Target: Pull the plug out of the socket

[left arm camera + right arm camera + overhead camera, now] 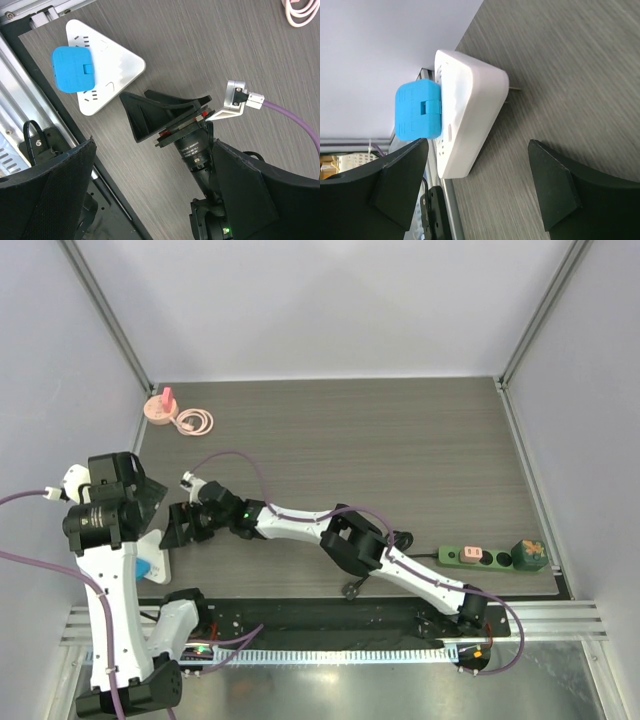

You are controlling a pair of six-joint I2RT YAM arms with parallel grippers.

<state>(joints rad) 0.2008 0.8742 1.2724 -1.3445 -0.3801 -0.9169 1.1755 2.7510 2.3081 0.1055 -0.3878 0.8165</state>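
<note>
A dark green power strip [455, 557] lies at the table's front right with a pink plug [470, 556] in it and a green block [528, 555] at its right end. Neither gripper is near it. The socket, a white triangular outlet block [162, 562] with a blue plug [147, 566] in it, lies at the front left; both show in the left wrist view [112, 65] [72, 67]. My right gripper [178, 528] is open just short of this block [465, 110], pointing at the blue plug [417, 112]. My left gripper [135, 490] is open and empty, raised above them.
A pink round reel [159, 406] and a coiled pink cable [195, 421] lie at the back left. A black cord [352, 589] runs along the front edge under the right arm. Grey walls and metal posts close in the table on three sides.
</note>
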